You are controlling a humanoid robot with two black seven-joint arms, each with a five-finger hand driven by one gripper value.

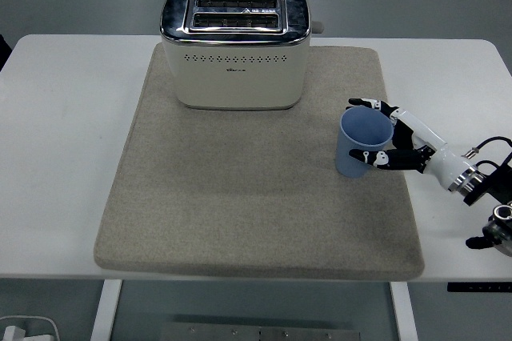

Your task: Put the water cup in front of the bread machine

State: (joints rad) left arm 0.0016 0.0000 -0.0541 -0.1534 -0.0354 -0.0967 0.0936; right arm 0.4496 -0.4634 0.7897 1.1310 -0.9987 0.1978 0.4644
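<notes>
A blue water cup (362, 142) stands upright on the right part of the beige mat (240, 197). A cream and chrome bread machine (235, 46) stands at the mat's far middle, well to the cup's upper left. My right hand (384, 134) reaches in from the right edge. Its fingers wrap the cup's right side, with a fingertip behind the rim and the thumb at the front. The cup rests on the mat. The left arm is out of view.
The white table (64, 133) extends on both sides of the mat. The mat's front half between the bread machine and the near edge holds nothing. Cables and the right wrist (480, 185) lie at the far right.
</notes>
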